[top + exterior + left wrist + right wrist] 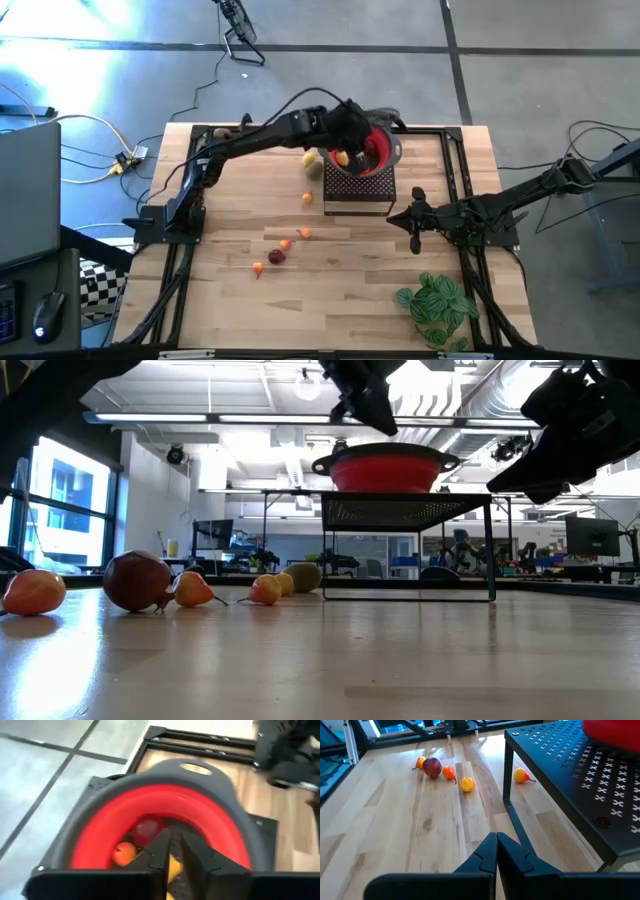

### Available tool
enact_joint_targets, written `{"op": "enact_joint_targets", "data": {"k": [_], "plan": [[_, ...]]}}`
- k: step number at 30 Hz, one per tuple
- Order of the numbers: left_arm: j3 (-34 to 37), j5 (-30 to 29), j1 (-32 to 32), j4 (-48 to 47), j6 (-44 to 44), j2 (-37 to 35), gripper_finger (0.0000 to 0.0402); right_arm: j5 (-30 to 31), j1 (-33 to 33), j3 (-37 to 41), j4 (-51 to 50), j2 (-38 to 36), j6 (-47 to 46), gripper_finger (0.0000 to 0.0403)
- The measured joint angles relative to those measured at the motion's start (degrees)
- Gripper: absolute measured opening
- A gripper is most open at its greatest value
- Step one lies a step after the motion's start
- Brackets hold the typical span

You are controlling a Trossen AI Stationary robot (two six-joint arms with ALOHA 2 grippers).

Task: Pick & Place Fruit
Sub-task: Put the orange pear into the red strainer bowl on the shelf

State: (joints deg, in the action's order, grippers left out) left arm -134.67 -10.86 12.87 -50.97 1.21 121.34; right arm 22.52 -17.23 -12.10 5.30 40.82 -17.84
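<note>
A red bowl with a grey rim (200, 780) stands on a black perforated stand (355, 190) at the table's far middle. In it lie an orange fruit (124, 854), a dark red fruit (147, 827) and a yellow fruit (172, 870) seen through the slit between my fingers. My left gripper (175, 836) hovers over the bowl's near-left part, shut, with nothing between its fingers. Several fruits rest on the wood left of the stand, among them a dark red one (276, 257) and a yellow-green one (308, 158). My right gripper (496, 837) waits shut, right of the stand.
A green leafy plant (437, 305) lies at the table's near right corner. Black frame rails run along the table's left and right sides. Bare wood stretches between the scattered fruits and the near edge.
</note>
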Motion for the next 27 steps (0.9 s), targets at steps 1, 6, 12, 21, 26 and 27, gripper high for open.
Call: {"op": "enact_joint_targets", "data": {"k": [1, 6, 12, 21, 26, 27], "plan": [[0.00, -0.53, -0.86, -0.31, 0.53, 0.00, 0.0024, 0.01, 0.01, 0.00, -0.04, 0.00, -0.47, 0.0002], [0.00, -4.33, -4.87, -0.27, 3.37, -0.08, 0.0006, 0.00, 0.02, 0.00, -0.70, 0.00, -0.99, 0.0002], [0.06, -5.27, -7.83, -4.62, 4.58, -3.68, 0.0001, 0.01, 0.02, 0.00, -0.81, 0.00, -0.86, 0.0002], [-0.04, -6.72, -11.61, -17.40, -0.20, -10.38, 0.0000, 0.01, 0.00, 0.02, -1.79, 0.02, -0.97, 0.0002], [1.75, -14.72, -15.29, -26.65, -7.56, -12.17, 0.0000, 0.01, 0.00, 0.02, -1.67, 0.02, -0.97, 0.0002], [2.59, -16.93, -16.35, -28.12, -9.02, -12.45, 0.0000, 0.01, 0.01, 0.01, -1.67, 0.01, -0.98, 0.0002]]}}
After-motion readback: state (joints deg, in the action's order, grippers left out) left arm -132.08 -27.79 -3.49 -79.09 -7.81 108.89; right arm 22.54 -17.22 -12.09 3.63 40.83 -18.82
